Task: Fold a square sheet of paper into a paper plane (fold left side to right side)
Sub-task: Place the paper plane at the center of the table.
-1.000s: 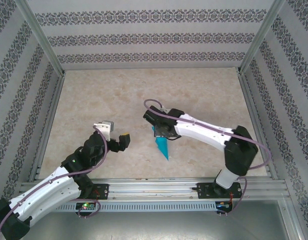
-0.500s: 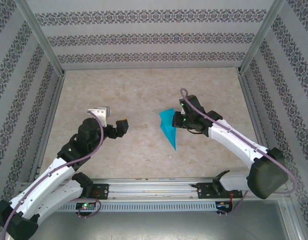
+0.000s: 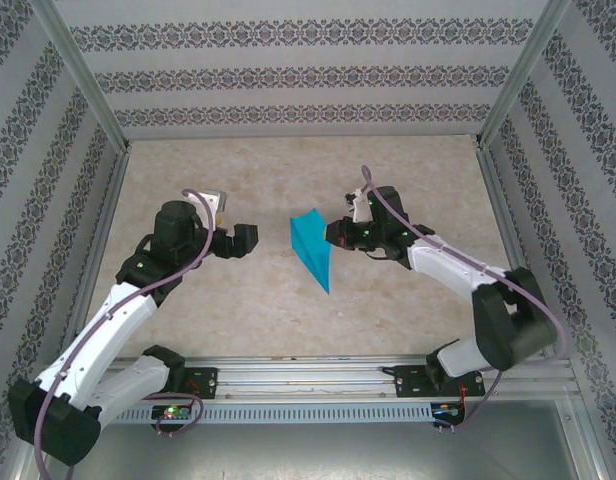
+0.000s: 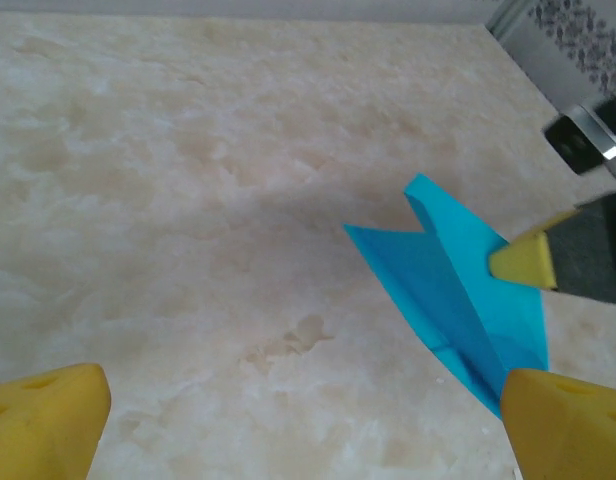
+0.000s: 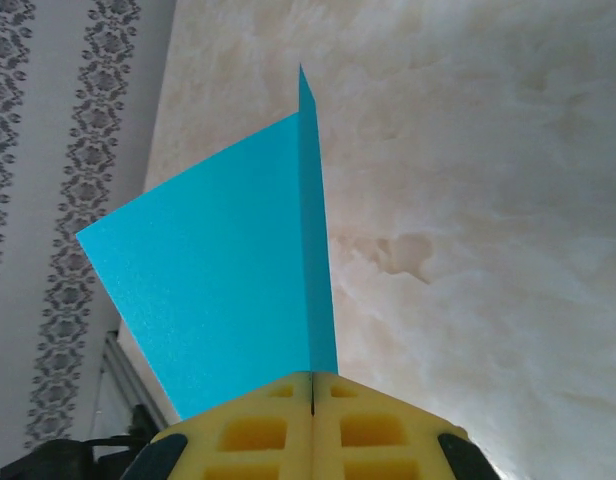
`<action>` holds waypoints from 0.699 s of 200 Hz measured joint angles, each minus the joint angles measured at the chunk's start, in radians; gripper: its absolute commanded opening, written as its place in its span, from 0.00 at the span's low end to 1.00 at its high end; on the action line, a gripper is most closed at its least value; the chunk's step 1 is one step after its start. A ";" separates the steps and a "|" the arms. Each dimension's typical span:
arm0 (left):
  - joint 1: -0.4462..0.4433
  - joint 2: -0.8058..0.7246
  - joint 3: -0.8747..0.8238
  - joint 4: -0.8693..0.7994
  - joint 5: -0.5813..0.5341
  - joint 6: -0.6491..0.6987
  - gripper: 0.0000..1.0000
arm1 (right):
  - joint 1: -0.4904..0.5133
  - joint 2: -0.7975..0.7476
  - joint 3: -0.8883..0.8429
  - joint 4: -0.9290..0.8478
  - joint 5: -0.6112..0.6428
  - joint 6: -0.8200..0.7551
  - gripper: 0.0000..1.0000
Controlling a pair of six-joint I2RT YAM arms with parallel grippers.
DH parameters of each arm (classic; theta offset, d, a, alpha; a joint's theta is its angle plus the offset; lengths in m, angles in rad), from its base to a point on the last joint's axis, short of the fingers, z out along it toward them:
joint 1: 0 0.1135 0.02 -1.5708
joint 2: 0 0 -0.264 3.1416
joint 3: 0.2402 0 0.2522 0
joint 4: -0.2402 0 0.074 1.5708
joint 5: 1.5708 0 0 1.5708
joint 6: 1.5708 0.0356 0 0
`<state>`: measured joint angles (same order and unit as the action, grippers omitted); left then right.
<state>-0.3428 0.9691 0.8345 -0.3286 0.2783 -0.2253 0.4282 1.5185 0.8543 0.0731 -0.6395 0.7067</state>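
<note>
In the overhead view we saw the left claw (image 3: 246,240) left of centre, its jaws spread wide and gripping nothing. To its right, near but not touching, the paper plane (image 3: 312,250) hung at the centre of the frame. Its point aimed at the lower edge, and its upper right part was clamped between the pressed-together jaws of the right claw (image 3: 335,234). Beyond lay the marbled tabletop (image 3: 288,170) and the patterned back wall (image 3: 308,75).

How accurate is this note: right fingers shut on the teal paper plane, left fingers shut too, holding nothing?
Not quite: the left fingers stand wide open, not shut, as the left wrist view shows, and they hold nothing. The right fingers are indeed shut on the paper plane.
</note>
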 measured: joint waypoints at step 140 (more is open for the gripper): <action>0.005 0.016 -0.214 0.234 0.107 0.117 1.00 | 0.047 0.317 -0.032 0.379 0.031 0.187 0.00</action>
<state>-0.3382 0.9852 0.6205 -0.0944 0.3855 -0.1081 0.4755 1.8355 0.8219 0.4522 -0.6090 0.8932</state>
